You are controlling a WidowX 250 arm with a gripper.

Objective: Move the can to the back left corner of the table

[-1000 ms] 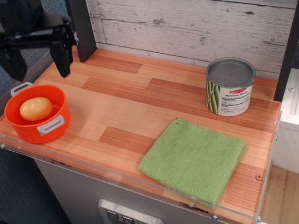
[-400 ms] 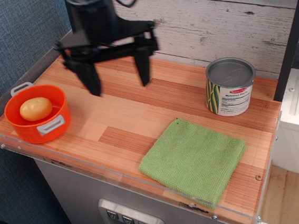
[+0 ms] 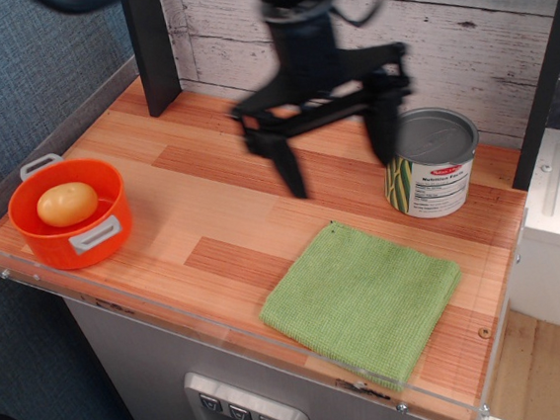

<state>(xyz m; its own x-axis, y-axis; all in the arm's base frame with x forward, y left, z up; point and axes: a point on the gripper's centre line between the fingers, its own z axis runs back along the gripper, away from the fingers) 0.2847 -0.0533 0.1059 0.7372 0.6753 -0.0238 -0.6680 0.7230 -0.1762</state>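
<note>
Gripper (image 3: 336, 150), fingers spread wide, hangs just left of the ungrasped can (image 3: 432, 163) at the table's (image 3: 211, 212) far right.

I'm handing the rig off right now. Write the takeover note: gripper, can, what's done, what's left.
Gripper: open, empty, blurred, just left of the can and above the table.
Can: upright near the back right edge, beyond the green cloth.
Orange pot with a potato sits front left.
Done: nothing grasped yet.
Left: close on the can, carry it to the back left corner.
</note>
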